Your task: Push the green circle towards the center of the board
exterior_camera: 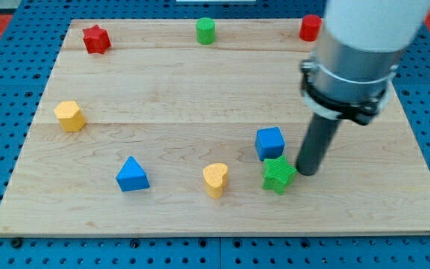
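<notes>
Green circle (205,31) at the view's top, far from my tip (305,172).

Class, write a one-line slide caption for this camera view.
My tip rests beside the green star, far from the green circle at the board's top edge.

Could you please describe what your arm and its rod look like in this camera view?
My arm is a wide white cylinder ending in a grey metallic section with a black clamp ring. Below it hangs a straight dark rod; my tip sits beside the green star. No cables or markings show.
</notes>
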You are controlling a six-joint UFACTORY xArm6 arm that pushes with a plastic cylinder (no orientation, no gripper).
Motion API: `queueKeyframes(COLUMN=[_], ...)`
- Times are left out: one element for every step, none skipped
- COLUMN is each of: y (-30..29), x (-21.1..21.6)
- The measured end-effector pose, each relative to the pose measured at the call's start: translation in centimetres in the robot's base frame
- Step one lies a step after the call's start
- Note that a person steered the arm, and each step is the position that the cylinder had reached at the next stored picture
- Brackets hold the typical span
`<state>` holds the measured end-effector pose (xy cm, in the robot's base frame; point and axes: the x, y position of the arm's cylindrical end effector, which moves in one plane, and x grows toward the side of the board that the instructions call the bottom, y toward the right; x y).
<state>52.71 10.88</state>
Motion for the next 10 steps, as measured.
queueKeyframes(y=[-2.8, -3.8, 1.0, 4.3, 6.0, -3.1, -8.2, -15.5, -15.7, -15.1], x=[-3.2, -5.4, -8.4, -16.1, -25.4, -29.1, -33.3, -32.5, -27.6, -25.7])
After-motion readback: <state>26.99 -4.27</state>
